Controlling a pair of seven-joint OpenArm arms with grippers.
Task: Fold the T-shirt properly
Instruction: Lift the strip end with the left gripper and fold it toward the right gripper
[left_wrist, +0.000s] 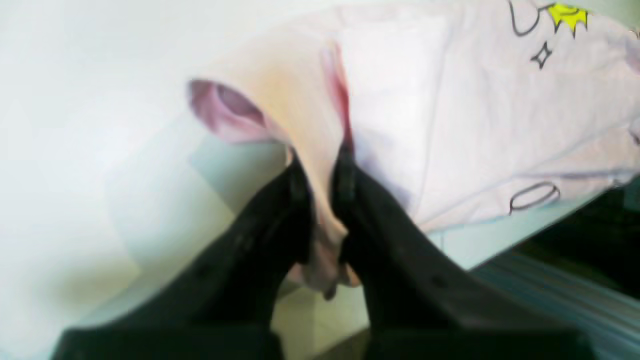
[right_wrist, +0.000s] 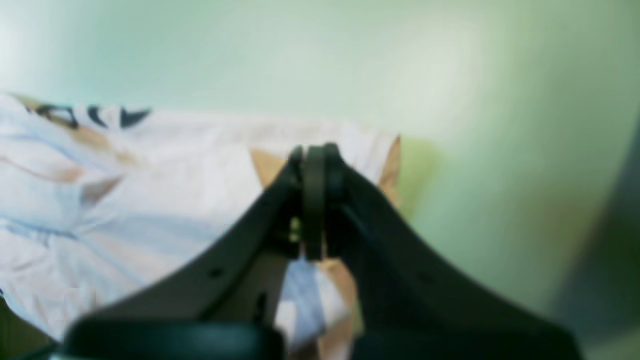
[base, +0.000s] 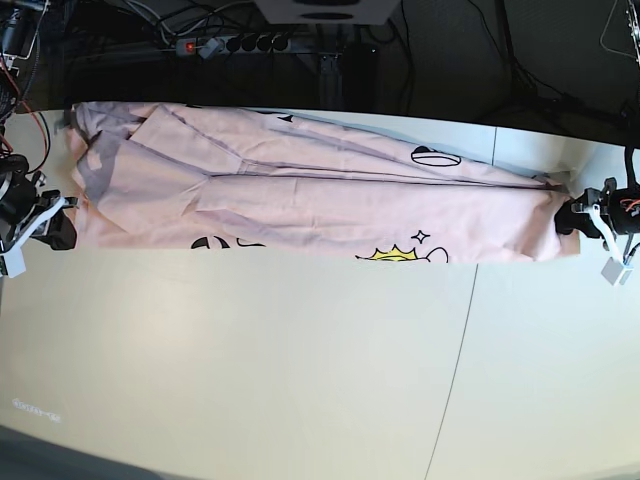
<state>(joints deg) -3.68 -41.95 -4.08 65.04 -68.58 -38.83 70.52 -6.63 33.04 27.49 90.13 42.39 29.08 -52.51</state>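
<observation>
Pale pink T-shirt (base: 310, 190) lies stretched in a long band across the far half of the white tabletop (base: 300, 370) — folded lengthwise, running from far left to far right in the base view. Black outline print and a yellow crown-like shape show along its near edge, right of centre.

Left tool (left_wrist: 322, 165) is at the right end of the band in the base view (base: 572, 216), jaws pinched narrow on a bunched fold of the pink cloth; in the left wrist view fabric hangs out between the black fingers (left_wrist: 270, 230) and the rest of the shirt spreads away to the right.

Right tool (right_wrist: 314, 160) is at the left end in the base view (base: 55, 228) — jaws closed tight together, tips over the shirt's edge. Right wrist view is blurred; cloth shows under and behind the fingers (right_wrist: 400, 260), but whether any is caught between them I cannot tell.
</observation>
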